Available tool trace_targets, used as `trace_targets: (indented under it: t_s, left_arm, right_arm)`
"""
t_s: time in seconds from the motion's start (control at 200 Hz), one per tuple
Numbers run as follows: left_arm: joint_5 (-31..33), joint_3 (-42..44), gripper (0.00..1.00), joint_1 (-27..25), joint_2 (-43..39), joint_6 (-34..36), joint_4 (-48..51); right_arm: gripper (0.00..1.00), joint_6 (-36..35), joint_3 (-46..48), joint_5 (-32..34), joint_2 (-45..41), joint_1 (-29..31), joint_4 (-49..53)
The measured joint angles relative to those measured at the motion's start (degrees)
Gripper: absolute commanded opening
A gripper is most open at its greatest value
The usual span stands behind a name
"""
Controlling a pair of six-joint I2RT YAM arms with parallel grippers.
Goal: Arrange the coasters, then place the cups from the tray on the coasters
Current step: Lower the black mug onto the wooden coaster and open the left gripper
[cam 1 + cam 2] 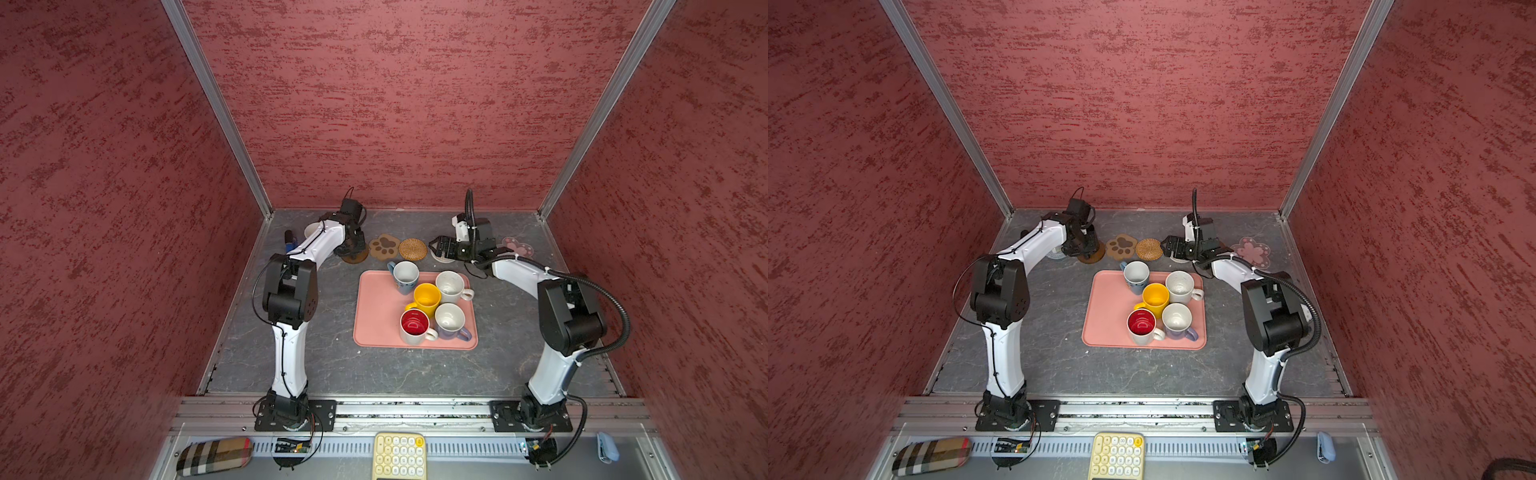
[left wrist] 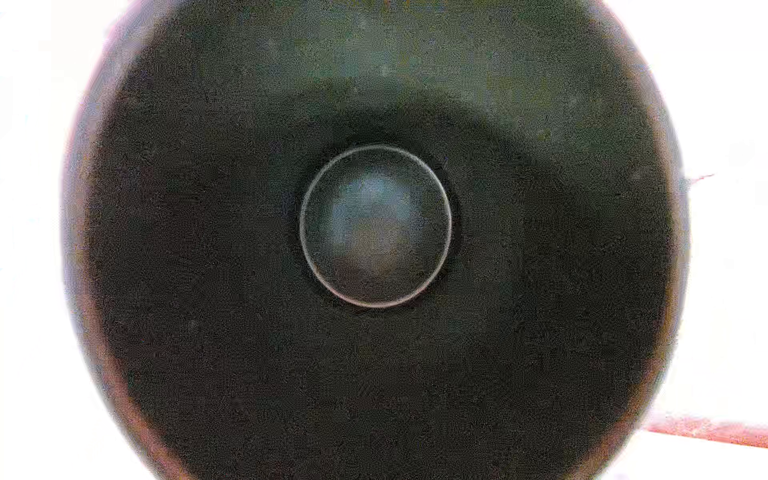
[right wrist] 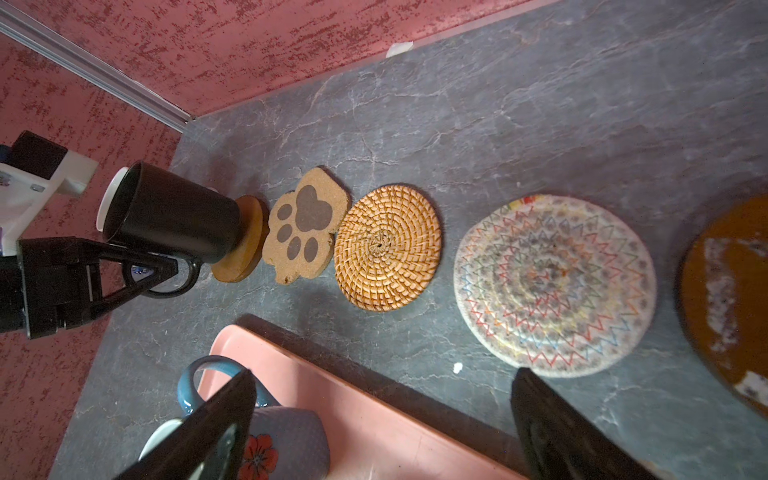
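Tray [image 1: 376,316] sits centre with five cups packed touching on its right half. Right gripper [image 1: 437,249] hovers over the beige woven coaster [image 3: 555,286], jaws spread wide and empty; any grab in that cluster risks knocking a neighbour. Black mug [image 3: 174,214] is far left on a brown disc [image 3: 249,241], left gripper [image 3: 172,266] pinched tight on its handle. It looks off-centre, so letting go could tip it or nudge the disc into the paw coaster [image 3: 303,224].
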State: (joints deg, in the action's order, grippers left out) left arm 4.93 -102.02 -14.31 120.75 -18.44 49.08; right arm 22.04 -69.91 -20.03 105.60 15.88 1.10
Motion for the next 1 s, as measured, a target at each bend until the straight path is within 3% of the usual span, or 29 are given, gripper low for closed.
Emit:
trace_targets:
  t_s: [0.661,0.827,0.997]
  left_arm:
    - [-0.57,-0.31,0.0,0.0,1.95,0.31,-0.28]
    - [-0.57,-0.31,0.24,0.0,1.95,0.33,-0.28]
    - [-0.28,-0.15,0.43,-0.24,1.75,1.07,-1.92]
  right_arm:
    - [0.96,-0.02,0.0,-1.25,0.0,-0.33,-0.02]
    - [0.97,-0.02,0.0,-1.49,0.0,-0.33,-0.22]
    - [0.96,-0.02,0.0,-1.62,0.0,-0.33,-0.39]
